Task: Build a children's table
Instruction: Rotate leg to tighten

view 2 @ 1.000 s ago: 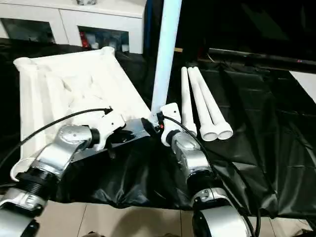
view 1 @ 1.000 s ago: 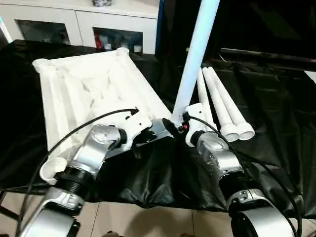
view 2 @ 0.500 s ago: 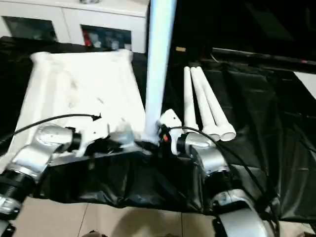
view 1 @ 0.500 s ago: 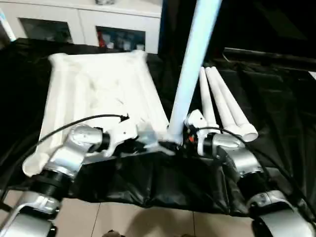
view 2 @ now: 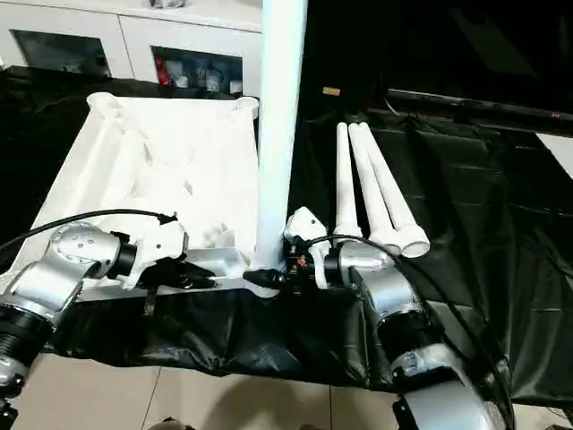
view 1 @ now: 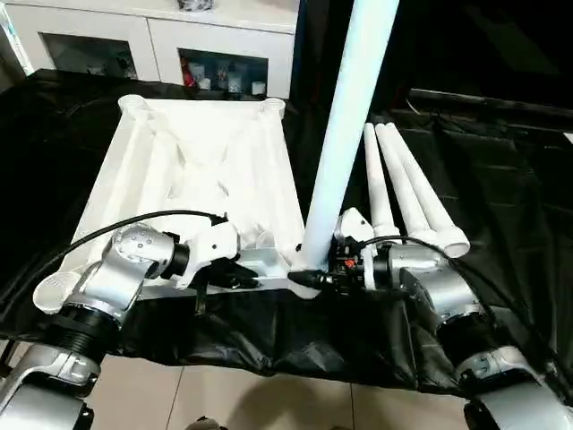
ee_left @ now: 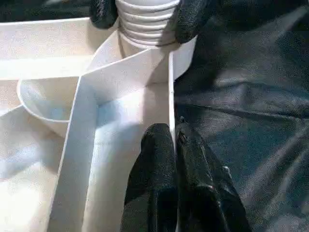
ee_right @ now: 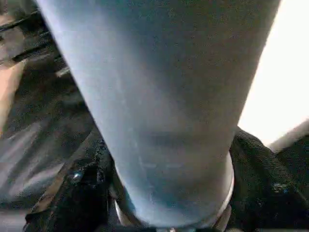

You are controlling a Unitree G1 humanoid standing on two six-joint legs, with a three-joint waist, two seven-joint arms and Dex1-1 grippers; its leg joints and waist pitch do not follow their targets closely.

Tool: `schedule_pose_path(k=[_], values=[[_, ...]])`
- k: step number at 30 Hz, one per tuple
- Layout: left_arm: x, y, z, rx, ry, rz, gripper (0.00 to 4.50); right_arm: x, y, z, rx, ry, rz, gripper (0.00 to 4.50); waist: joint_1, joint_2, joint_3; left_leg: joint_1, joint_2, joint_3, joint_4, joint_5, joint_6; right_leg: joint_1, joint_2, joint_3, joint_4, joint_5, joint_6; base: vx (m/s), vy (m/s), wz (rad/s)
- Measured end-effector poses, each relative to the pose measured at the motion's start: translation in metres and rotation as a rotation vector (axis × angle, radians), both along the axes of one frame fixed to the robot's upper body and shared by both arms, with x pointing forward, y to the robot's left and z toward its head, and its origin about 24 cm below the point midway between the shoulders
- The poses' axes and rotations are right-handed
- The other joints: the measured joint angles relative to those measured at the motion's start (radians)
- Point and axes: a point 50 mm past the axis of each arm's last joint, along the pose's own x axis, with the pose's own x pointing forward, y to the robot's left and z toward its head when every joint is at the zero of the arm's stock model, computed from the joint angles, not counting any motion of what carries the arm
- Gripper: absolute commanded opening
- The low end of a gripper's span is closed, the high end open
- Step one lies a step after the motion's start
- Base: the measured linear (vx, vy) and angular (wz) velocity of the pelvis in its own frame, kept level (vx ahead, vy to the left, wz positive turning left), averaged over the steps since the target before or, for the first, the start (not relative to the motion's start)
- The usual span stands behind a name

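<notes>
Upturned white table top (view 1: 206,170) on black worktop (view 1: 501,206), upright leg (view 1: 345,134) seated in its near corner socket (ee_left: 159,53), right gripper (view 1: 313,279) fingers clasping the leg's base, left gripper (ee_left: 175,145) fingers pinched shut on the top's rim, three spare legs (view 1: 407,193) lying beside

The table top (view 1: 210,184) is showing as white moulded plastic, matt, with thin raised ribs across its underside. The upright leg (view 1: 345,143) is looking like smooth white plastic tube with a soft sheen, its threaded end (ee_left: 147,21) ridged. The spare legs (view 1: 407,202) are showing the same smooth white plastic. The black cover (view 1: 501,179) over the work table is lying wrinkled and faintly glossy, like thin sheeting. The forearms (view 1: 121,278) are gleaming as brushed silver metal, and the fingers (ee_left: 154,193) are looking like matt black rubber.
</notes>
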Motion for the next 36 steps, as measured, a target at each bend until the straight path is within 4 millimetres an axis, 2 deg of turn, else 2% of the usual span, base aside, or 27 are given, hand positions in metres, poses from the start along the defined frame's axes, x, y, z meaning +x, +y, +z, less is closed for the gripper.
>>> schedule_pose_path(k=[5,10,12,13,15,16,18,21,24,29,36], values=[[0.014,-0.023,-0.006,-0.028,-0.041,0.203,0.00,0.020,0.010,-0.006,0.009,0.001,-0.384,2.70,-0.012,0.000,0.000,0.004,-0.001,-0.001,0.002,0.000,0.000,0.001,-0.001,0.000,-0.002,-0.002,0.003,0.000,0.000,0.00],[0.018,-0.039,-0.008,-0.036,-0.055,0.281,0.00,0.027,0.019,-0.006,0.015,0.005,-0.586,2.70,-0.022,0.000,0.000,0.003,-0.001,-0.001,0.003,0.000,0.000,0.001,-0.001,0.000,-0.005,-0.002,0.003,0.000,0.000,0.00],[0.018,-0.040,-0.007,-0.030,-0.062,0.279,0.00,0.028,0.020,-0.006,0.017,-0.004,-0.600,2.70,-0.023,0.000,0.000,0.003,-0.001,-0.001,0.002,0.000,0.000,0.001,-0.001,0.000,-0.005,-0.001,0.003,0.000,0.000,0.00],[0.018,-0.041,-0.006,-0.028,-0.064,0.277,0.00,0.028,0.021,-0.005,0.016,-0.014,-0.605,3.25,-0.022,0.000,0.000,0.003,-0.001,-0.001,0.002,0.000,0.000,0.001,-0.001,0.000,-0.005,-0.001,0.003,0.000,0.000,0.00],[0.018,-0.041,-0.005,-0.028,-0.067,0.273,0.00,0.028,0.021,-0.004,0.020,-0.021,-0.604,3.39,-0.021,0.000,0.000,0.002,-0.001,-0.001,0.000,0.000,0.000,-0.001,-0.001,0.000,-0.005,0.000,0.002,0.000,0.000,0.00],[0.018,-0.041,-0.005,-0.026,-0.071,0.268,0.00,0.028,0.021,-0.004,0.021,-0.025,-0.595,3.39,-0.021,0.000,0.000,0.001,-0.001,-0.001,-0.001,0.000,0.000,-0.001,-0.001,0.000,-0.004,0.001,0.001,0.000,0.000,0.00],[0.018,-0.037,-0.003,-0.019,-0.074,0.252,0.00,0.027,0.022,-0.003,0.028,-0.032,-0.561,3.68,-0.021,0.000,0.000,0.001,-0.001,-0.001,-0.004,0.000,0.000,-0.003,-0.001,0.000,-0.004,0.004,-0.003,0.000,0.000,0.00],[0.016,-0.032,-0.001,-0.018,-0.075,0.223,0.00,0.026,0.020,-0.002,0.029,-0.043,-0.495,3.68,-0.025,0.000,0.000,0.000,-0.001,-0.001,-0.007,0.000,0.000,-0.005,0.000,-0.001,-0.004,0.003,-0.002,0.000,0.000,0.00],[0.011,-0.024,0.000,-0.031,-0.061,0.180,0.00,0.023,0.014,0.000,0.005,-0.061,-0.356,3.68,-0.026,0.001,0.001,-0.004,0.000,-0.001,-0.008,0.000,0.000,-0.007,0.000,-0.003,-0.006,0.003,-0.002,0.000,0.000,0.00],[0.002,-0.012,0.001,-0.033,-0.032,0.077,0.00,0.014,0.003,0.003,-0.043,-0.066,-0.097,3.68,-0.018,0.001,0.001,-0.005,0.001,-0.003,-0.008,0.000,0.000,-0.006,0.000,-0.006,-0.010,0.003,-0.003,0.000,0.000,0.00],[-0.003,-0.001,0.001,-0.020,0.007,-0.009,0.00,0.004,-0.001,0.004,-0.038,-0.035,0.086,3.56,-0.002,0.001,0.001,-0.004,0.001,-0.003,-0.006,0.000,0.000,-0.004,0.000,-0.007,-0.009,0.004,-0.003,0.000,0.000,0.00]])
